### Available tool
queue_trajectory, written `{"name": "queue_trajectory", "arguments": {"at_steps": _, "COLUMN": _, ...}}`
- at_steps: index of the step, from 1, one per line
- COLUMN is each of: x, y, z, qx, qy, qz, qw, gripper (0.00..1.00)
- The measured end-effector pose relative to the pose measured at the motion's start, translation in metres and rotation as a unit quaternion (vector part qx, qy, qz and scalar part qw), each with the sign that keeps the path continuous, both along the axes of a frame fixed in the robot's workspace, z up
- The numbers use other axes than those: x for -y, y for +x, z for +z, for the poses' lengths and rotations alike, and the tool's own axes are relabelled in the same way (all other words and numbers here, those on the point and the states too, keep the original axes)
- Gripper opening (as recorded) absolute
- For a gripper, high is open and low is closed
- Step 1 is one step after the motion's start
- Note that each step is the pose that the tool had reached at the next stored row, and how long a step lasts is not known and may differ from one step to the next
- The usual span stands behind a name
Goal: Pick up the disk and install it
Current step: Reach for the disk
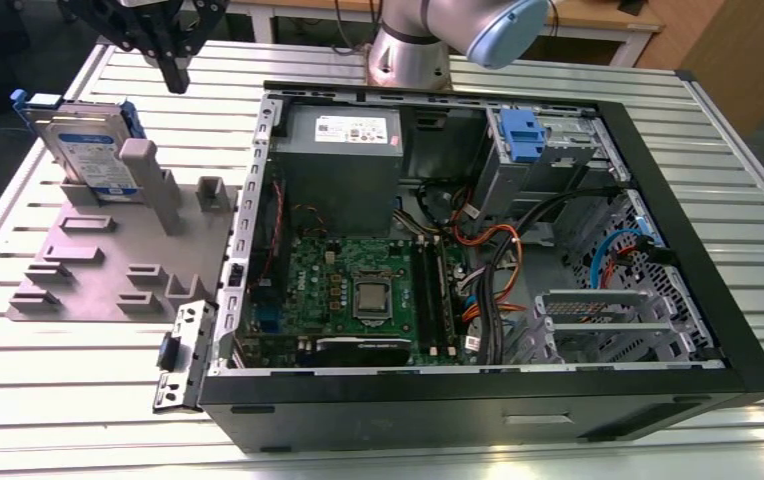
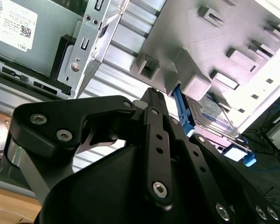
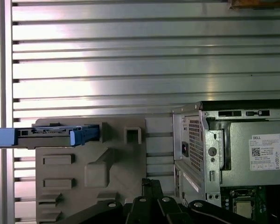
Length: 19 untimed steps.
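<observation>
Silver disk (image 1: 89, 150), exterior view: is standing on edge in the grey holder (image 1: 102, 270) on the ribbed metal counter (image 1: 62, 420), at the exterior view's left of the computer case (image 1: 489, 395). Its long axis is running from the left side toward the right side.
Pincer (image 1: 175, 78), exterior view: is hanging above the counter, closed and gripping nothing. It is sitting near the disk's right end, toward the exterior view's right of it and apart from it.
Disk (image 2: 214, 119), second wrist view: is lying beyond the fingertips of the pincer (image 2: 151, 93), with its blue bracket edge facing them.
Disk (image 3: 51, 134), first wrist view: is showing edge-on in its slot, with part of the holder lying between it and the pincer (image 3: 151, 183).
Arm pose: the wrist is pointing the fingertips straight down.
</observation>
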State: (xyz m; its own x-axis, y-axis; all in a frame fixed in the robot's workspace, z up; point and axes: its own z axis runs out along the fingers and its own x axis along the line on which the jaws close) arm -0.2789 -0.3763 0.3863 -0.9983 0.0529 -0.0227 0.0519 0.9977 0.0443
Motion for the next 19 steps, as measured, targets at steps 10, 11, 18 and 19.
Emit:
{"name": "queue_trajectory", "arguments": {"at_steps": 10, "x": 0.0000, "y": -0.0010, "z": 0.0000, "qx": -0.0001, "qy": 0.0000, "qz": 0.000, "qw": 1.00000, "gripper": 0.11}}
{"name": "queue_trajectory", "arguments": {"at_steps": 11, "x": 0.0000, "y": -0.0022, "z": 0.0000, "qx": 0.0000, "qy": 0.0000, "qz": 0.000, "qw": 1.00000, "gripper": 0.11}}
{"name": "queue_trajectory", "arguments": {"at_steps": 18, "x": -0.0030, "y": -0.0125, "z": -0.0005, "qx": 0.0000, "qy": 0.0000, "qz": 0.000, "qw": 1.00000, "gripper": 0.11}}
{"name": "queue_trajectory", "arguments": {"at_steps": 19, "x": -0.0042, "y": -0.0138, "z": -0.0007, "qx": 0.0000, "qy": 0.0000, "qz": 0.000, "qw": 1.00000, "gripper": 0.11}}
